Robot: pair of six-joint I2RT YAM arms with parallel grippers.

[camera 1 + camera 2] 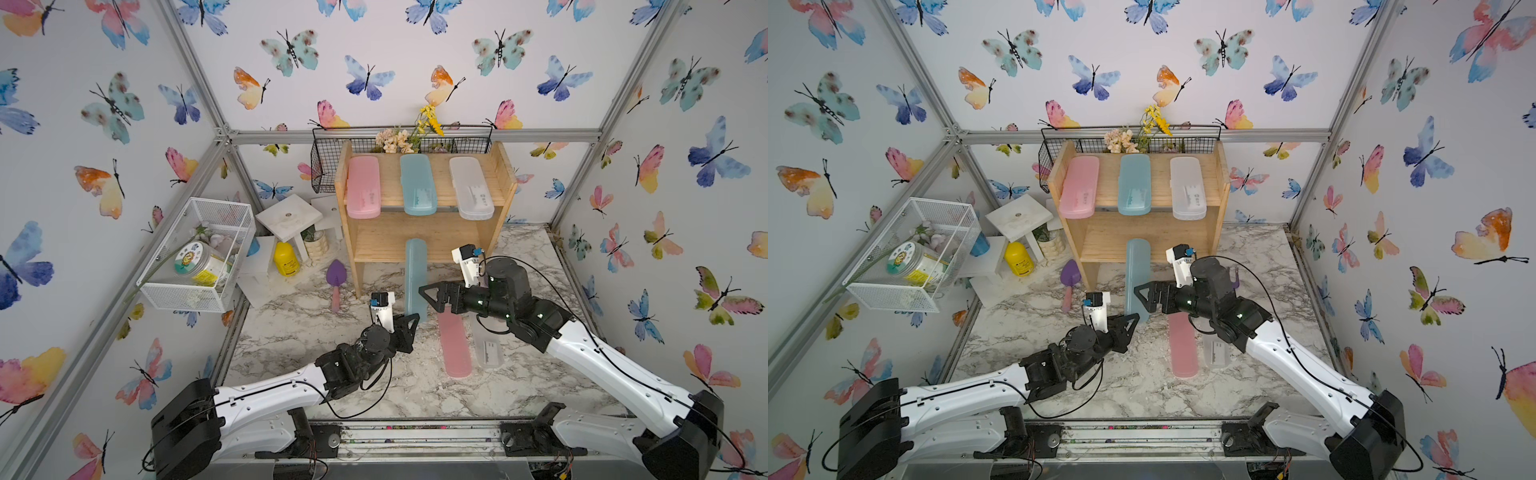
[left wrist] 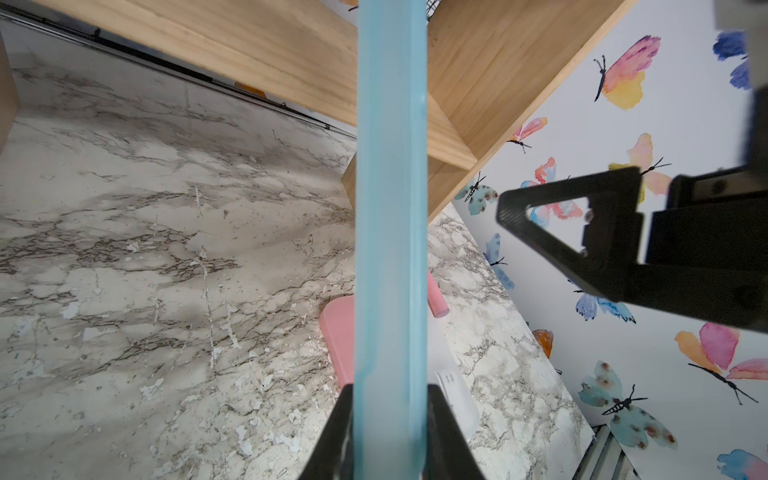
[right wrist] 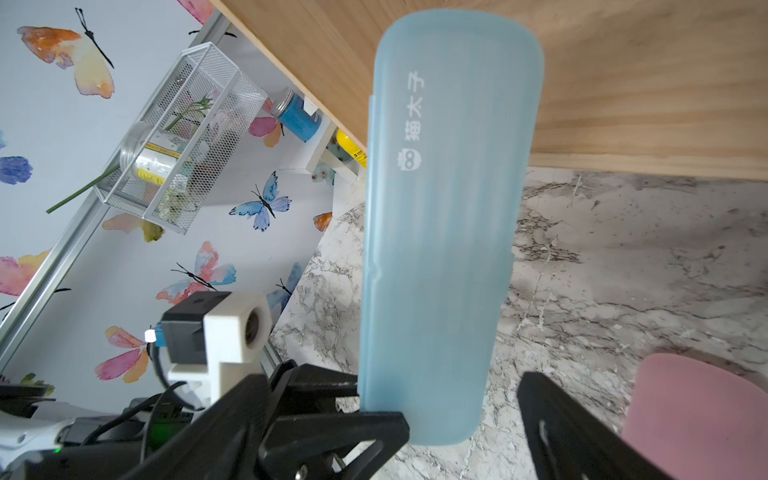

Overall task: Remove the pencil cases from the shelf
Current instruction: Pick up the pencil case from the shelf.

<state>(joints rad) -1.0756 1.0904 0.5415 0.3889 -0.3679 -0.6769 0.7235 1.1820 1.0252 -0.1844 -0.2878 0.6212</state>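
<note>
Pencil case [image 1: 416, 276], the teal one, is held up in the air in front of the shelf [image 1: 374, 246] over the counter [image 1: 291, 332], left claw [image 1: 411, 322] clamped on its near end, right claw [image 3: 463, 401] gaping wide just beside, and it looks like light, stiff, slick plastic, best pinched across its thin edges.

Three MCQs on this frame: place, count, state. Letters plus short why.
1. The pink rounded plastic pencil case off the light wooden two-tier shelf lies: A on the marble tabletop; B on the lower tier; C in a wire basket.
2. Pencil cases on the top tier: A two; B three; C four.
3. The left end effector is: A open, empty; B shut on a purple trowel; C shut on the teal translucent plastic pencil case.
1 A: on marble beside a frosted white case. 2 B: pink case, teal case, white case side by side. 3 C: its fingers clamp that case's end.
</note>
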